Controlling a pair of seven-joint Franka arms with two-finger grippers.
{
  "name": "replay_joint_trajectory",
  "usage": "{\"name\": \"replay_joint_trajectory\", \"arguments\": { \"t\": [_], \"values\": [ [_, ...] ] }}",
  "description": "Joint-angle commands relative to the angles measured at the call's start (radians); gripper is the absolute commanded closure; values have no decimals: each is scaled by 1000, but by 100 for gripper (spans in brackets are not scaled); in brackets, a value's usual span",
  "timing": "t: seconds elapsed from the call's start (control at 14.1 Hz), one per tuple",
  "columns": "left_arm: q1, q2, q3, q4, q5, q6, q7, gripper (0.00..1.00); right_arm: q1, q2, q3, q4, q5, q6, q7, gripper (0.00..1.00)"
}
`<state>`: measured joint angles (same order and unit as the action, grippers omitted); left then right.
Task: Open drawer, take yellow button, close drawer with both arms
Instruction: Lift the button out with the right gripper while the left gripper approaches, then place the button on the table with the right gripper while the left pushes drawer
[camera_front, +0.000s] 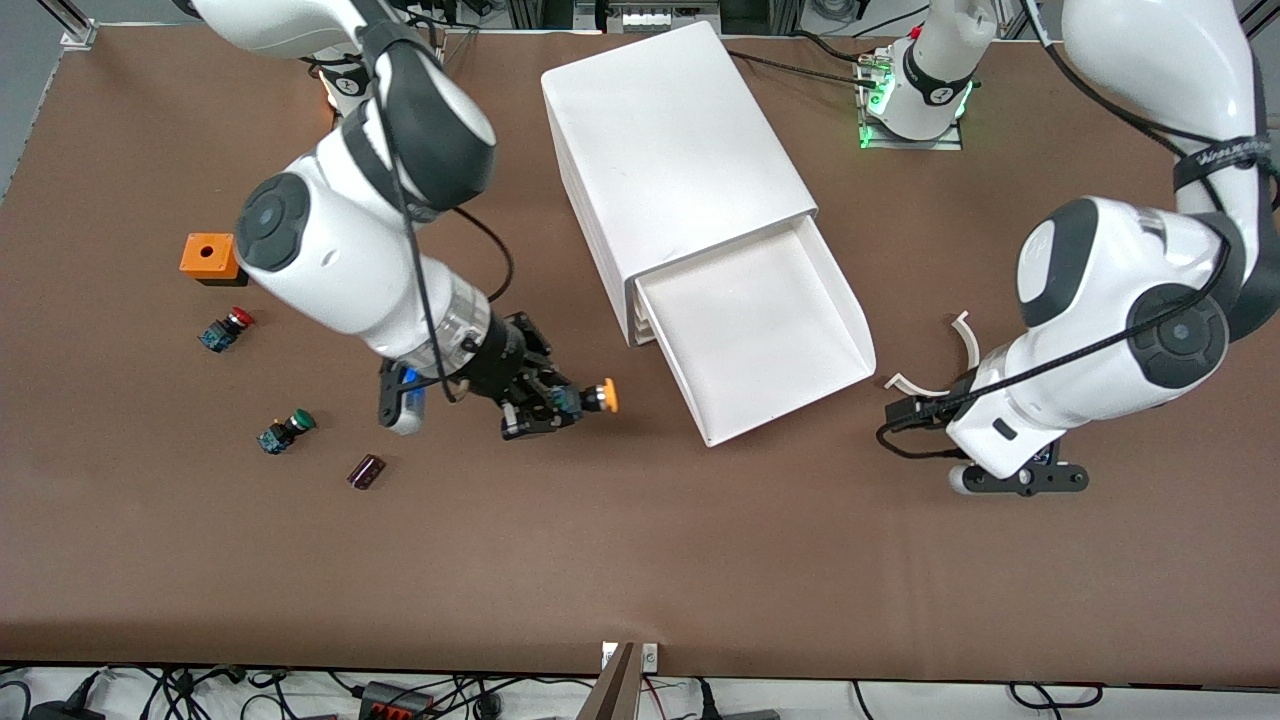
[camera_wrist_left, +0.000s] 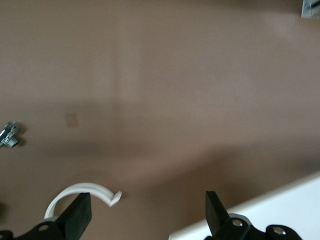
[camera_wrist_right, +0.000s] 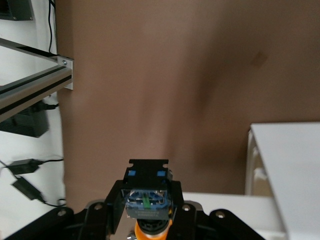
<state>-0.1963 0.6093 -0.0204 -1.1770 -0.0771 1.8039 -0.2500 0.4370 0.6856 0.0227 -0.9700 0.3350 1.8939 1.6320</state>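
**Orange cap in the right end effector, top drawer standing open**

Orange is the colour to watch: the button (camera_front: 590, 398) sits clamped between the fingers of the right end effector (camera_front: 560, 403), cap pointing toward the cabinet (camera_front: 672, 170), held over bare brown desk (camera_front: 640, 560) beside the open drawer (camera_front: 760, 330). The right wrist view confirms it, blue-and-black body (camera_wrist_right: 146, 197) pinched tight between both fingers (camera_wrist_right: 116, 199).

The drawer, uppermost of the stack, is pulled well out, its tray showing white and bare inside, its front lip angled toward the front camera. There's a strip of open brown surface between that lip and the held button.

Over toward the left arm's end, the left end effector (camera_front: 905, 400) hovers high just beside the drawer's front corner, fingers (camera_wrist_left: 77, 216) spread apart with nothing between them; a curved white hook (camera_wrist_left: 82, 192) shows at one finger.

Toward the right arm's end lie a red-capped button (camera_front: 226, 329), a green-capped button (camera_front: 285, 431), a small dark block (camera_front: 366, 471) and an orange box (camera_front: 209, 257), all well apart from the cabinet. The broad band of desk nearest the front camera lies open.
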Motion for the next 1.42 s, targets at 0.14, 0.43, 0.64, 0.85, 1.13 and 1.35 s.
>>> {"name": "replay_joint_trajectory", "arguments": {
  "t": [0.14, 0.43, 0.64, 0.85, 1.13, 1.35],
  "values": [
    [-32, 66, 0, 16, 10, 141, -64, 0, -79, -151, -10, -289, -39, -85, -540, 81],
    [-46, 102, 0, 16, 13, 231, -207, 0, -147, -236, -10, -498, -99, -90, -869, 81],
    [-55, 130, 4, 16, 19, 281, -339, 0, -178, -238, -12, -590, -131, -84, -1107, 81],
    [-132, 129, 13, 0, 40, 275, -506, 0, -201, -233, -12, -662, -186, -70, -1321, 81],
    [-178, 115, 10, -50, 138, 209, -612, 0, -198, -235, -10, -791, -301, 63, -1507, 81],
    [-178, 98, 0, -55, 128, 138, -611, 0, -202, -198, -10, -857, -301, 207, -1540, 81]
  ]
}}
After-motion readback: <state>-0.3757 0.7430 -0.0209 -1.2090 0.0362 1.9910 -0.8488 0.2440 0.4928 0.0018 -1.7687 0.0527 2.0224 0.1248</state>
